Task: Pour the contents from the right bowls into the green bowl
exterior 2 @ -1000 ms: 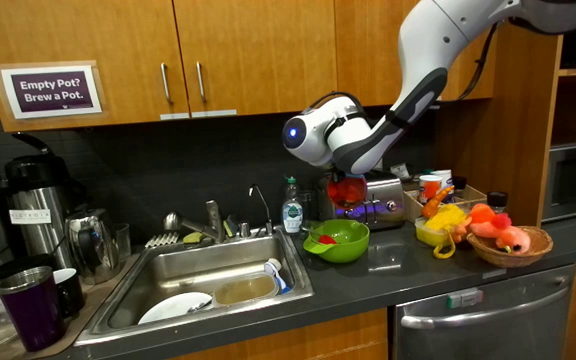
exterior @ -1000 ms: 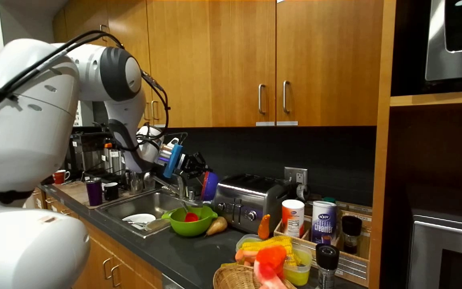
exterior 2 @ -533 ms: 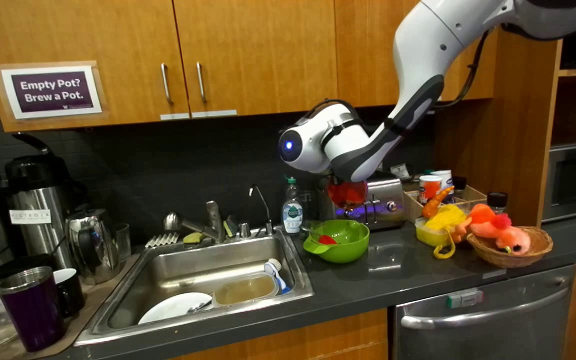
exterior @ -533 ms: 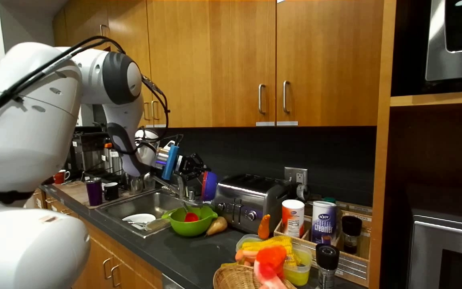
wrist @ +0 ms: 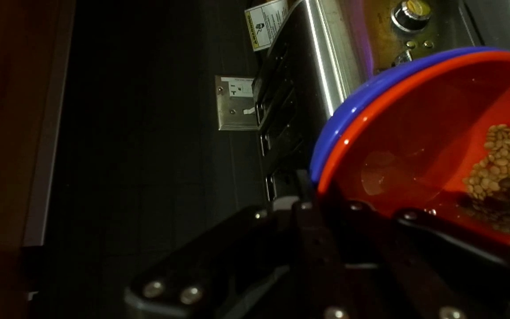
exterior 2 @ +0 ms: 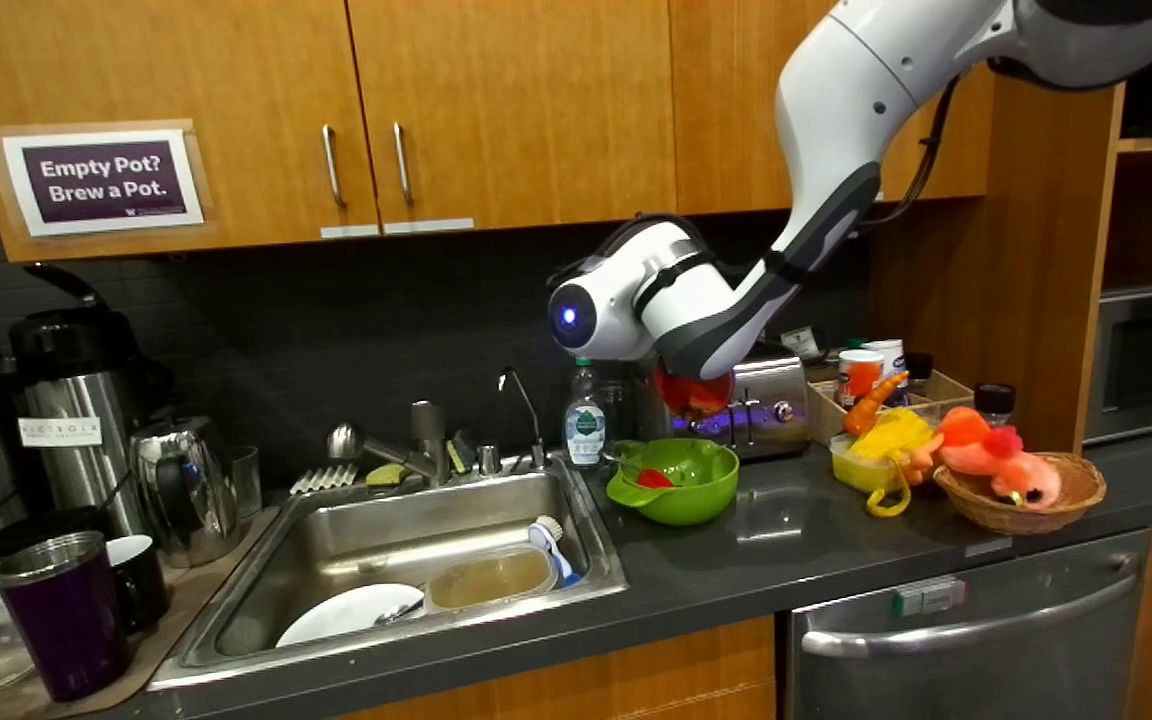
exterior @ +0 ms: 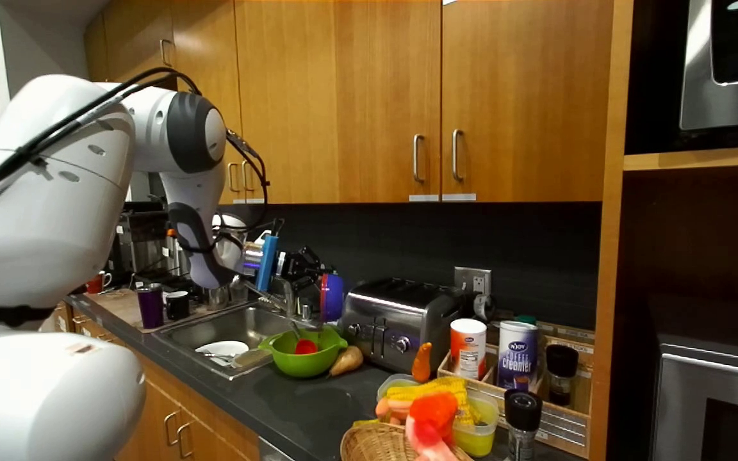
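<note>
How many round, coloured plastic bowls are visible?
3: the red bowl, nested inside the blue bowl, in the black gripper; the green bowl, on the dark counter. Others may be hidden.

In both exterior views the lower bowl is sitting on the counter, with the sink lying left, the basket right, the toaster behind. Above it, the inner bowl is nesting in the outer bowl, contents lying inside.

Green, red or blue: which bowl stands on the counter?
The green bowl, beside the sink; the gripper holds the blue bowl aloft, the red bowl nested inside it.
</note>
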Motion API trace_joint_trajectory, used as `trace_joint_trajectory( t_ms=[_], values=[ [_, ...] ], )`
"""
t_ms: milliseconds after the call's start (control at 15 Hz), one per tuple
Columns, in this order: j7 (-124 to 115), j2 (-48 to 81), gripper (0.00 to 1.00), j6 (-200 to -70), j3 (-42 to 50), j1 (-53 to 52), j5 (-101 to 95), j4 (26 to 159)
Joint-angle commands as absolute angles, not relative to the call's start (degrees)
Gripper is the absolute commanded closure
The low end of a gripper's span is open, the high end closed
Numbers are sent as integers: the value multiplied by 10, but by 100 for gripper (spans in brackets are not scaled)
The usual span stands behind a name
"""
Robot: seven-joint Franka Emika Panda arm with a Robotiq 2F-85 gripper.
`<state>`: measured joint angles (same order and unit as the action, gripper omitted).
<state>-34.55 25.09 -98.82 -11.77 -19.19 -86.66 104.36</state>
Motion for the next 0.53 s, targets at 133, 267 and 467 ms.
trace_joint_trajectory(
  t_ms=[133,267,467],
  values=[
    [-349,260,98,-953,-124,-203,-895,1039],
    [-348,261,98,-947,-125,-203,-898,1039],
    [-348,260,98,-940,-126,-202,-902,1041]
  ],
)
